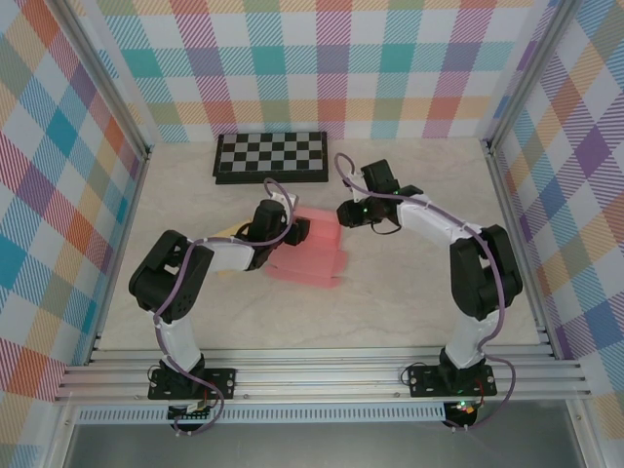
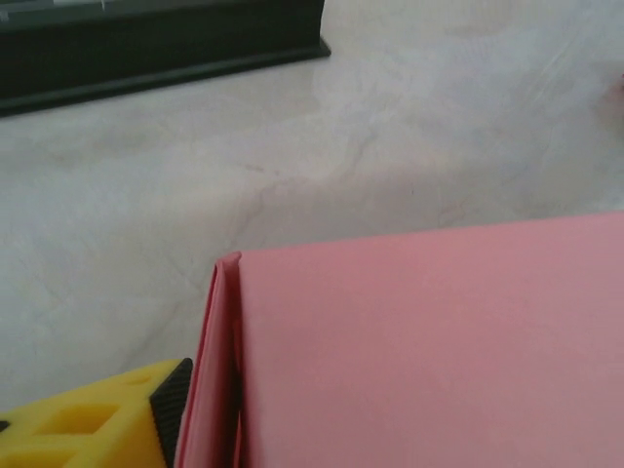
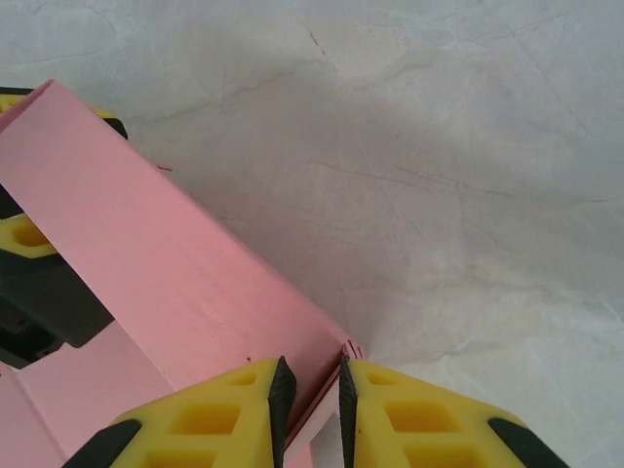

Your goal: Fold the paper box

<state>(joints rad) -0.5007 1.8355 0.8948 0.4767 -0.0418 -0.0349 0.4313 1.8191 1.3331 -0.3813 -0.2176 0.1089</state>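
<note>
The pink paper box [image 1: 310,257] lies partly folded in the middle of the table. My left gripper [image 1: 292,230] is at its far left corner. In the left wrist view a yellow finger with a black pad [image 2: 168,400] presses against a raised double-layered wall of the box [image 2: 429,351]; the other finger is hidden behind the pink panel. My right gripper [image 1: 347,213] is at the far right corner. Its fingers [image 3: 312,392] are nearly together, with the corner edge of a raised pink flap [image 3: 166,263] pinched between the pads.
A black-and-white chessboard [image 1: 271,156] lies flat at the back of the table, its dark edge [image 2: 146,54] just beyond the box. Bare marbled tabletop [image 3: 439,195] surrounds the box. Aluminium frame rails and checked walls close in the sides.
</note>
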